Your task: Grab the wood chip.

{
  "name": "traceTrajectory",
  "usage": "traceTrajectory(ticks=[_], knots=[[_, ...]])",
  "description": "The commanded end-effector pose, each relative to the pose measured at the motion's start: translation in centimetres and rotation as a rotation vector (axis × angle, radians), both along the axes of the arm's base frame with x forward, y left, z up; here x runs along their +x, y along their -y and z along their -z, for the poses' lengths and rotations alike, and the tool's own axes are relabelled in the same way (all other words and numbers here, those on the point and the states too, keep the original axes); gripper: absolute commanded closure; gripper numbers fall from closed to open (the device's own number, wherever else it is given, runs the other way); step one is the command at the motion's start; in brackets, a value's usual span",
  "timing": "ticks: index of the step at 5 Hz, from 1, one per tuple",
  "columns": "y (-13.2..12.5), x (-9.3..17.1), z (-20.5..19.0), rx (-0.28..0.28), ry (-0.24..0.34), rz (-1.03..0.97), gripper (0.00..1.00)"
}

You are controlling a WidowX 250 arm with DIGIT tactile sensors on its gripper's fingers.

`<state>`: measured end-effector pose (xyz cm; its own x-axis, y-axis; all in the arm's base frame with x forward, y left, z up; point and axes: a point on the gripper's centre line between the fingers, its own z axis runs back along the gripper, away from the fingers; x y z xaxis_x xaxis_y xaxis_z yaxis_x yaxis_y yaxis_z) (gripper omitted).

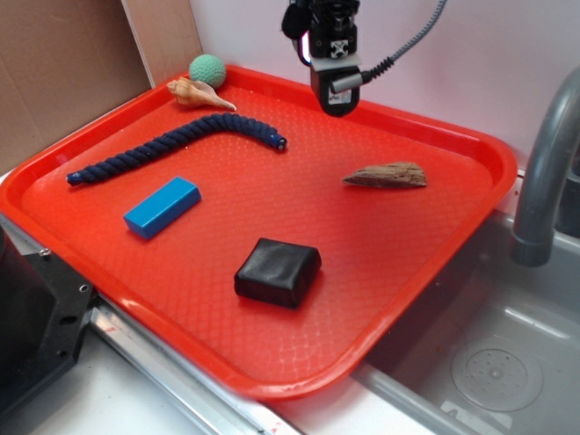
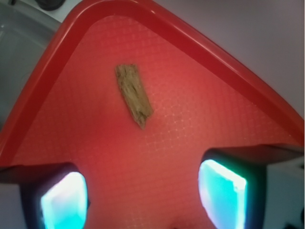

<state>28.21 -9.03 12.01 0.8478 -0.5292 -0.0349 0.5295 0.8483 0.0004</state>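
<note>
So the chip (image 1: 387,175) is lying flat on the red tray (image 1: 272,381), over toward the tray's right rim, pointy end aimed back at the middle of the tray, and nothing is touching it. The gripper (image 1: 335,98) hangs up in the air above the tray's far edge, well apart from the chip and not holding anything. In the wrist view you can see both fingers (image 2: 64,202) at the bottom corners with a wide stretch of bare tray between them, so the jaws are spread apart, and the chip (image 2: 134,95) sits ahead of them near the tray's corner, fat end away from the camera and tip toward it. Nothing lies between gripper and chip, just empty textured plastic. The other stuff is all farther from the chip: a black pouch (image 1: 277,271) toward the tray's near edge, a blue block (image 1: 162,207) left of that, a dark blue rope (image 1: 172,145) snaking across the left half, and a spiky shell (image 1: 197,93) right against a green ball (image 1: 207,69) in the far left corner. Just past the right rim there's a grey faucet (image 1: 544,172) standing over a sink (image 1: 489,362), close to the chip's side of the tray but outside it.
</note>
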Motion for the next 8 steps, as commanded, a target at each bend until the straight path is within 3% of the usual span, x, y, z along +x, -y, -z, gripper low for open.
traceTrajectory(ticks=[1, 2, 3, 5, 6, 7, 8], knots=[[2.5, 0.8, 0.0, 0.006, 0.060, 0.093, 0.00], [3.5, 4.4, 0.1, -0.005, 0.094, 0.090, 0.00], [3.9, 5.2, 1.0, -0.011, 0.087, 0.105, 0.00], [3.0, 2.6, 5.2, 0.049, -0.049, 0.128, 0.00], [2.8, 1.5, 7.8, 0.048, -0.117, 0.140, 0.00], [3.0, 2.4, 9.2, 0.061, -0.115, 0.129, 0.00], [4.1, 4.3, 9.9, 0.063, -0.039, 0.162, 0.00]])
